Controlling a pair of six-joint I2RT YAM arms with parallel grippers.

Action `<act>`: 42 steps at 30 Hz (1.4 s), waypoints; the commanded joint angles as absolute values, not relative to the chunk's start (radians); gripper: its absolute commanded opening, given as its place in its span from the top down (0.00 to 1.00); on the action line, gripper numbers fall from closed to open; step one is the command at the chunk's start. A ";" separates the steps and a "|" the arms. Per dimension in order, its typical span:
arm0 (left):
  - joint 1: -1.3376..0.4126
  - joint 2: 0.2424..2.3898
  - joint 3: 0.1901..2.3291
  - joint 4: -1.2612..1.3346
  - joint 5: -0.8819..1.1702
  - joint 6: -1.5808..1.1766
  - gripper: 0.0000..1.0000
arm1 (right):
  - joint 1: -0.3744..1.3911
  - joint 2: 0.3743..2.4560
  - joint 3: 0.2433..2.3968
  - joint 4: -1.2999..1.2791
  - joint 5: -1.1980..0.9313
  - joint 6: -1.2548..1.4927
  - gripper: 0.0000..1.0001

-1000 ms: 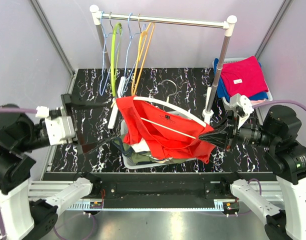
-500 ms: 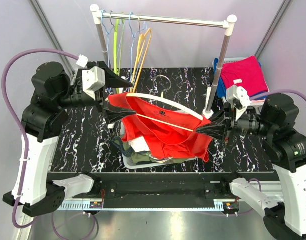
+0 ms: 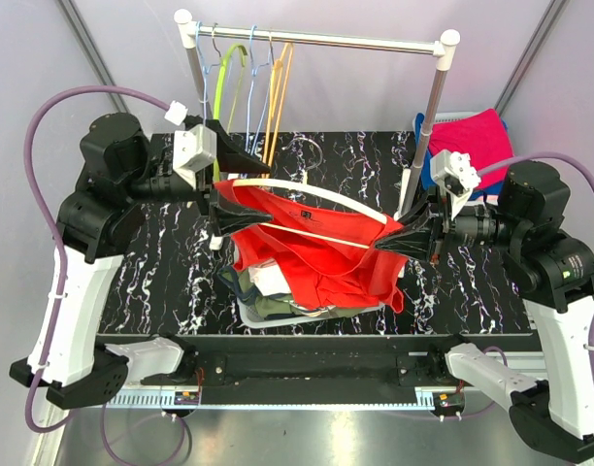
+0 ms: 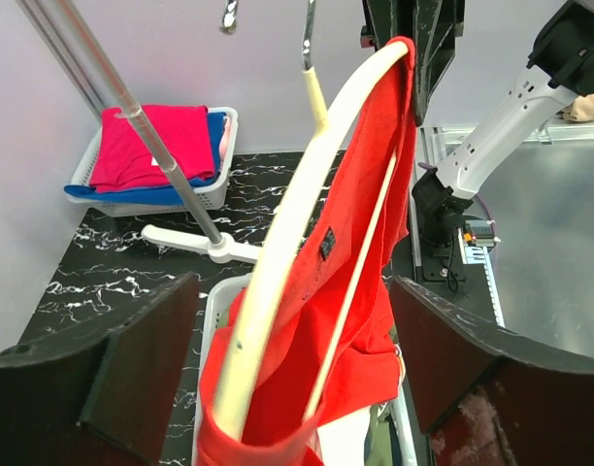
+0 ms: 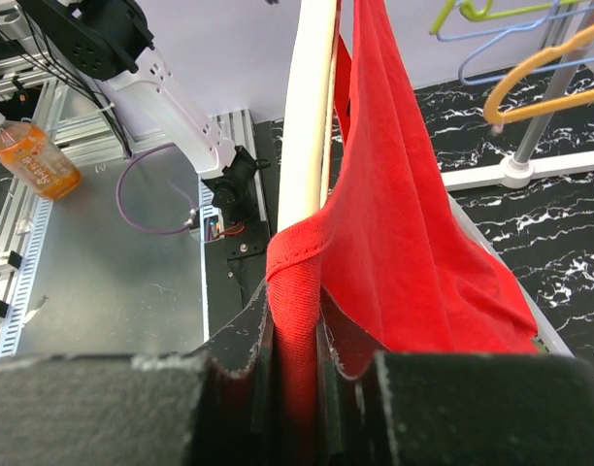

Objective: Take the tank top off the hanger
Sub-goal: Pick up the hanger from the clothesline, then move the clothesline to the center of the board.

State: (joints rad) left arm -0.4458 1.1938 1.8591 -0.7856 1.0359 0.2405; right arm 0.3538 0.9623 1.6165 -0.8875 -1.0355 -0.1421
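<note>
Right tool (image 5: 295,338) tight on tank top (image 5: 413,243) edge

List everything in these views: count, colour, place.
tank top: one, red, on the hanger between the grippers
hanger: one, cream, inside the tank top
rack: one, silver rail, table's rear
spare hangers: at least four, blue, green, orange, rail's left end
bin: one, white, clothes inside, under the tank top
basket: one, white, rear right
folded clothes: pink over blue, in the basket
bottle: one, orange drink, off the table
table: one, black marbled
left gripper: open, around the hanger's end
right gripper: shut on the tank top
</note>
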 commanded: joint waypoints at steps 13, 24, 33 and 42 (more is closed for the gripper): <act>-0.456 1.163 1.864 -0.750 1.013 0.259 0.84 | 0.365 0.927 1.539 -0.677 -0.866 -0.058 0.57; -0.454 1.105 1.861 -0.833 0.946 0.357 0.90 | 0.364 0.752 1.436 -0.621 -0.284 0.054 0.00; -0.454 1.069 1.845 -0.861 0.928 0.383 0.91 | 0.364 0.744 1.416 -0.659 0.184 0.144 0.02; -0.453 1.023 1.824 -0.887 0.914 0.410 0.91 | 0.362 0.776 1.217 -0.683 0.333 0.241 0.28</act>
State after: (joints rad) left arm -0.4519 1.0565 1.8221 -0.9325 0.9276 0.3885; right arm 0.3626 0.7650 1.2697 -0.6743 0.1783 0.1822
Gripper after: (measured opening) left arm 0.171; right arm 0.777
